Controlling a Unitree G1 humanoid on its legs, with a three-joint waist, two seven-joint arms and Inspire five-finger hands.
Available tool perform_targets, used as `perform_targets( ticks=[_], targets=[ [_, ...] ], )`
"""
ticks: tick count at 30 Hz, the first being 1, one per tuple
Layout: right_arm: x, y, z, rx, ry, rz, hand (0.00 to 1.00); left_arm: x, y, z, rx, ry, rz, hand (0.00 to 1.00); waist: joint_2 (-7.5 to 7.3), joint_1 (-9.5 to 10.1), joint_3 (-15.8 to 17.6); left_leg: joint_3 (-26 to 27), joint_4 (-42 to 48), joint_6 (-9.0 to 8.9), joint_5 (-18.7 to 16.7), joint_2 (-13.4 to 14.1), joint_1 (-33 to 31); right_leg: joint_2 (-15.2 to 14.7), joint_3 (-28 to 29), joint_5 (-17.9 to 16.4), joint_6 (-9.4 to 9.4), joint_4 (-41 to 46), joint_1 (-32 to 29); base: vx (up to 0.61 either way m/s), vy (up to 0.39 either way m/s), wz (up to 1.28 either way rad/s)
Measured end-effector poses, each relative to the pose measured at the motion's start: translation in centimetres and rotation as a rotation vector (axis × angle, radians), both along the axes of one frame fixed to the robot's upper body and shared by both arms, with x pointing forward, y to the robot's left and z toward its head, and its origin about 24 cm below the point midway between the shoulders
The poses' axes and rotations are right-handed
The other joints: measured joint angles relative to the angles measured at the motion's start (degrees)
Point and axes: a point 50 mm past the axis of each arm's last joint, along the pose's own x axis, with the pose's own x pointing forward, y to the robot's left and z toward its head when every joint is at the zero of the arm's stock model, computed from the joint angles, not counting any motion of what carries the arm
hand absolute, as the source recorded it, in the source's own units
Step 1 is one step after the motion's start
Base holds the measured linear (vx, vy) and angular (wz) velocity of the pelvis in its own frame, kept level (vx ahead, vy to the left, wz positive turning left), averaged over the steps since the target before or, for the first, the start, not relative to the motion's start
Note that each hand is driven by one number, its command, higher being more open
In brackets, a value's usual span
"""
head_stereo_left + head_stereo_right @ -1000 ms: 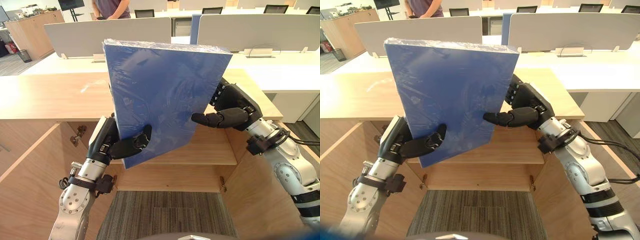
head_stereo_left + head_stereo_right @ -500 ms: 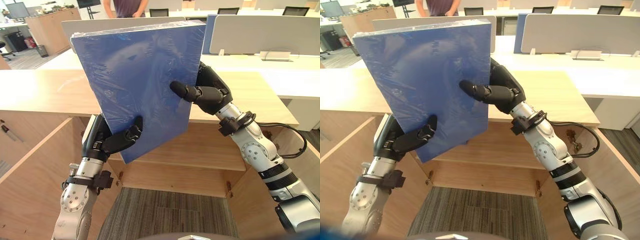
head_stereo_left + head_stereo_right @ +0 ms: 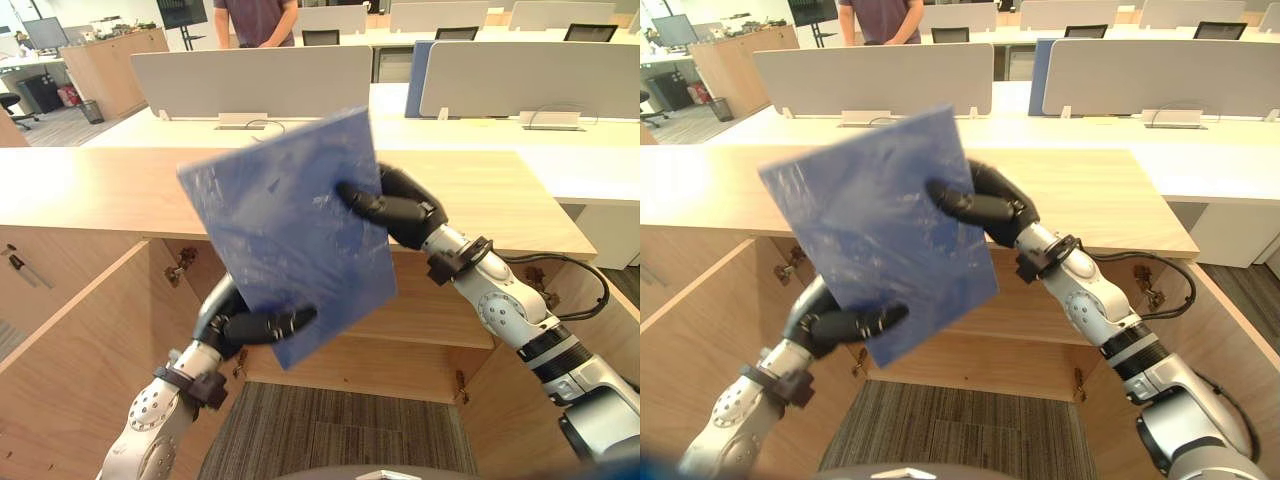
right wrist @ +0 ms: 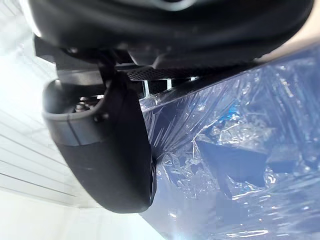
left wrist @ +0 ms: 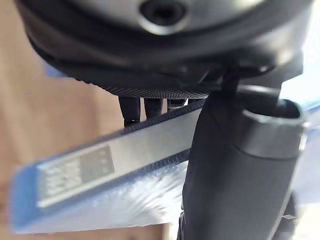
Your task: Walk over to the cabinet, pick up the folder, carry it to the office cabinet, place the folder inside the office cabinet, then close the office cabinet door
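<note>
Across the front of the scene stands one office cabinet (image 3: 100, 190), with its left door (image 3: 70, 350) and right door (image 3: 1240, 360) both swung open and one shelf (image 3: 420, 310) bare inside. One blue folder (image 3: 290, 230) hangs tilted in the air before the front edge of the cabinet top, touching nothing but the two hands. It looks stiff and boxy, probably of some weight, and its glossy film wrap should be slick, so opposite edges seem the surest hold. The right hand (image 3: 395, 210) clamps the upper right edge, thumb on the front face and fingers curled behind. The left hand (image 3: 245, 322) pinches the lower corner the same way, its fingers behind the labelled spine.
</note>
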Motion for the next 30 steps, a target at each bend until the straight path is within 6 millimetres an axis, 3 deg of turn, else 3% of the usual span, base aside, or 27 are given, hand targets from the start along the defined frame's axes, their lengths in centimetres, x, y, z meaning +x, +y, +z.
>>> perform_targets(
  ticks=[2, 5, 7, 9, 12, 16, 19, 21, 24, 30],
  targets=[
    [-0.8, 1.2, -1.8, -0.11, 0.049, 0.082, 0.0, -2.0, 0.5, -2.9, 0.074, 0.207, -0.138, 1.0, -0.31, -0.85, -0.1, 0.3, 0.6, -0.25, -0.3, 0.3, -0.4, 0.3, 0.4, 0.1, -0.14, 0.0, -0.3, 0.0, -0.005, -0.09],
    [-3.1, 3.3, -5.3, -0.23, 0.17, 0.271, 0.0, -6.4, 0.0, -7.4, 0.126, 0.509, -0.369, 1.0, -1.06, -1.11, 0.3, 0.5, 0.7, -0.32, -0.3, 0.6, -0.3, 0.6, 0.6, 0.0, -0.25, 0.0, -0.4, 0.0, -0.003, -0.02],
    [-3.6, 3.7, -5.5, -0.244, 0.183, 0.318, 0.0, -7.5, 0.0, -8.5, 0.129, 0.566, -0.39, 1.0, -1.38, -0.83, 0.7, 0.5, 0.7, -0.32, -0.3, 0.6, -0.3, 0.6, 0.6, 0.0, -0.27, 0.1, -0.4, 0.0, 0.0, 0.0],
    [-4.3, 4.4, -4.2, -0.221, 0.138, 0.382, 0.0, -8.1, 0.2, -9.9, 0.151, 0.616, -0.358, 1.0, -1.7, -0.6, 1.0, 0.5, 0.7, -0.36, -0.4, 0.7, -0.3, 0.6, 0.6, 0.0, -0.28, 0.2, -0.4, 0.0, 0.0, 0.0],
    [-5.6, 4.9, -0.1, -0.147, -0.031, 0.479, 0.0, -8.2, 0.6, -11.5, 0.235, 0.648, -0.334, 1.0, -2.18, -0.67, 1.4, 0.5, 0.6, -0.24, -0.5, 0.7, -0.4, 0.6, 0.6, -0.3, -0.27, 0.5, -0.7, 0.0, 0.0, 0.0],
    [-6.5, 3.8, 4.9, -0.095, -0.287, 0.479, 0.0, -8.4, 0.8, -12.9, 0.315, 0.624, -0.294, 1.0, -2.82, -0.97, 1.8, 0.7, 0.4, -0.16, -0.4, 0.5, -0.5, 0.3, 0.8, -1.4, -0.11, 2.6, -1.9, 0.01, 0.004, 0.0],
    [-6.6, 2.8, 5.9, -0.123, -0.366, 0.431, 0.0, -8.0, 0.0, -14.2, 0.373, 0.602, -0.278, 1.0, -3.03, -0.84, 2.0, 0.7, 0.4, 0.0, -0.5, 0.5, -0.4, 0.2, 0.9, -2.0, -0.07, 3.3, -2.3, 0.01, 0.007, 0.0],
    [-6.9, 2.6, 5.0, -0.164, -0.367, 0.415, 0.0, -7.6, -0.4, -14.9, 0.434, 0.602, -0.249, 1.0, -3.2, -0.85, 2.3, 0.9, 0.4, 0.17, -0.7, 0.6, -0.4, 0.3, 1.0, -2.2, -0.1, 3.7, -2.4, 0.02, 0.006, -0.04],
    [-7.7, 2.1, 2.1, -0.225, -0.293, 0.397, 0.0, -7.2, -0.5, -15.5, 0.532, 0.591, -0.193, 1.0, -3.38, -0.78, 3.2, 1.3, 0.6, 0.51, -0.9, 0.6, -0.3, 0.3, 1.4, -2.4, -0.09, 3.9, -2.6, 0.02, 0.012, -0.06],
    [-8.1, 1.7, -5.6, -0.358, -0.052, 0.351, 0.0, -6.2, -0.6, -15.7, 0.765, 0.502, -0.141, 1.0, -3.26, -0.73, 4.3, 1.4, 1.4, 0.93, -1.3, 0.5, -0.3, 0.2, 1.5, -2.8, -0.05, 4.2, -2.4, 0.0, 0.006, -0.01]
  ],
)
